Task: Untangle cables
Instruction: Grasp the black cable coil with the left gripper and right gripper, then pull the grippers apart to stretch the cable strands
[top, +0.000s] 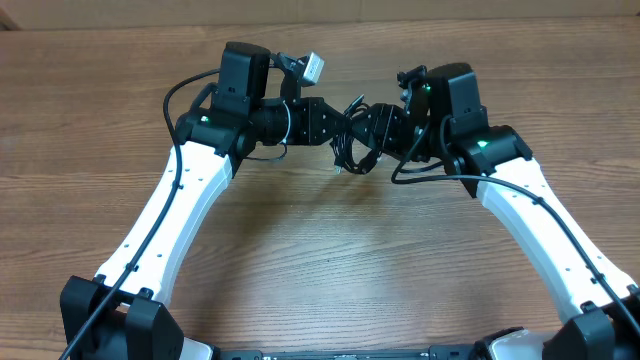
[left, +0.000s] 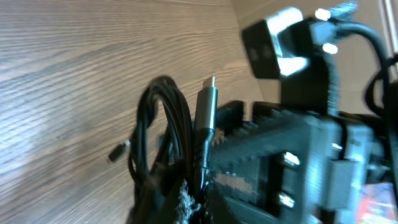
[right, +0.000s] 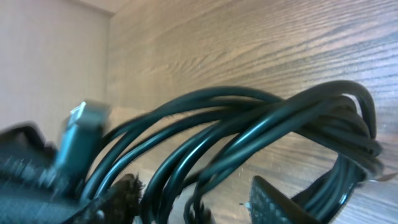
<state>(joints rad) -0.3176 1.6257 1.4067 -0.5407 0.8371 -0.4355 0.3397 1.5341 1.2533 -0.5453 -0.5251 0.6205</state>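
The bundle of thin black cables (top: 351, 146) is held off the brown wooden worktop (top: 330, 260), clamped in the jaws of left gripper (top: 338, 133), with right gripper (top: 369, 133) closing around it. Its long axis runs crosswise to the line between the jaws, with a grey metal plug (left: 208, 102) pointed away from the left jaws.

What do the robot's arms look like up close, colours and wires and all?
The left arm and right arm have smooth white shells with bulky black joints. A black cable runs along each, and a small green light glows near each wrist. The fingers are black with finely textured pads.
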